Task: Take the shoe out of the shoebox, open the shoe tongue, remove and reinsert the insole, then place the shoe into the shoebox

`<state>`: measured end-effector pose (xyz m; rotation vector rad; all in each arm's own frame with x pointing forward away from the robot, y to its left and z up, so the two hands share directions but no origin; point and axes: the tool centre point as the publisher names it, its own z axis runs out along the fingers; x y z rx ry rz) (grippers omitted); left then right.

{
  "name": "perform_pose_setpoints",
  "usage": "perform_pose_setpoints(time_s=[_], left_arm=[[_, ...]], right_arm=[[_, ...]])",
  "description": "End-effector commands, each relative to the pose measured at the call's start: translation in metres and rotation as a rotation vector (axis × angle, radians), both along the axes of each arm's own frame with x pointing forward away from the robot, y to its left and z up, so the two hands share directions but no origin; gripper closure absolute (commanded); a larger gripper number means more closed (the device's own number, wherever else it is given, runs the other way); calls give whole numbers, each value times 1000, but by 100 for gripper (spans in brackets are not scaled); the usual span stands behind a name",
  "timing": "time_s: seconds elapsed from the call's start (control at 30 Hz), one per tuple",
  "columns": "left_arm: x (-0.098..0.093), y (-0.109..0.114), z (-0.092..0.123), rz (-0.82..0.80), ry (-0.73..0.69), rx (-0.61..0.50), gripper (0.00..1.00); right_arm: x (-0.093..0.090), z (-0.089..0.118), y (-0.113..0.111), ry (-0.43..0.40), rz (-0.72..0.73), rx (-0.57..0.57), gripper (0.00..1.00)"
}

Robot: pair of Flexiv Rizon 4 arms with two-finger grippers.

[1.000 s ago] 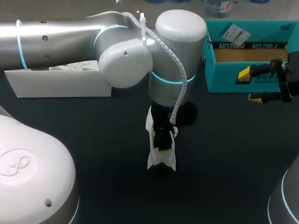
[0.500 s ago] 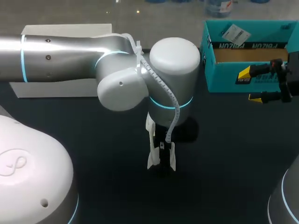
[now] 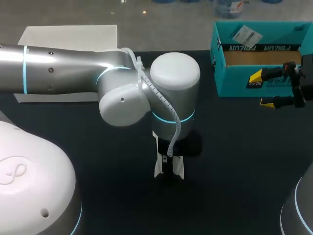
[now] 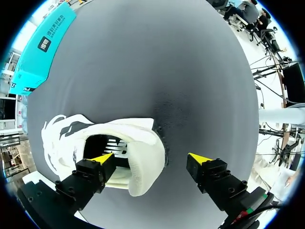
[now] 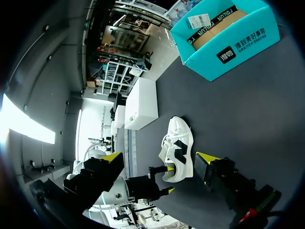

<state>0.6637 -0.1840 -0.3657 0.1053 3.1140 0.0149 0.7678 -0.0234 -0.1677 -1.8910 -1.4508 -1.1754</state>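
- Risk: left pincer point(image 4: 151, 160) straddles the heel of the white shoe point(image 4: 143, 148). If it closes off-centre it probably pinches only the soft collar, and the shoe tips or skids on the dark table point(image 4: 190, 86).
- Risk: the shoe stands free, with nothing bracing it. A sideways nudge from the inner finger point(image 4: 97, 167) could roll it onto its side.
- Risk: the mouth of the shoe is dark, so I cannot tell where the insole lies. A blind grab may catch lining instead.
- Left pincer: released and spread wide. One yellow tip is at the shoe's mouth, the other outside the heel above bare table. It grasps nothing, and I cannot tell whether the inner tip touches the collar.
- Shoe: on the table near its middle, under the left wrist, out of the box and well apart from it.
- Teal shoebox point(image 3: 244, 81): far right of the table, open, with a cardboard-brown floor showing.
- Right pincer point(image 3: 261, 89): released and empty, fingers spread, just in front of the shoebox's near wall.
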Motion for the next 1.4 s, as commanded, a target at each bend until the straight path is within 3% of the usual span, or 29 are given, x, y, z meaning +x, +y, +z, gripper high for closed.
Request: perform_pose_setpoints(time_s=[0.03, 0.3, 0.53, 0.6, 0.7, 0.73, 0.77, 0.93, 1.07, 1.2, 1.4], left_arm=[[-1, -3, -12, -16, 11, 9, 0], [-4, -2, -24, -28, 30, 32, 0], [-7, -4, -34, -27, 42, 61, 25], [-7, -4, -36, -25, 47, 67, 51], [-9, -4, -37, -20, 53, 70, 62], [-9, -3, -37, -19, 56, 70, 76], [-10, -3, -37, -14, 60, 71, 100], [-13, 2, -34, 20, 80, 92, 100], [-19, 8, -18, 56, 76, 94, 100], [-19, 13, 20, 108, 76, 78, 100], [-14, 12, 101, 177, 46, 74, 100]], right_arm=[[0, 0, 1, 2, -2, -4, 0], [0, 0, 1, 2, -2, -4, 0], [0, 0, 1, 2, -2, -4, 0], [0, 0, 1, 2, -2, -4, 0], [0, 0, 1, 2, -2, -4, 0], [0, 0, 1, 2, -2, -4, 0], [0, 0, 1, 2, -2, -4, 0], [0, 0, 1, 2, -2, -4, 0], [0, 0, 1, 2, -2, -4, 0], [0, 0, 1, 2, -2, -4, 0], [0, 0, 1, 2, -2, -4, 0]])
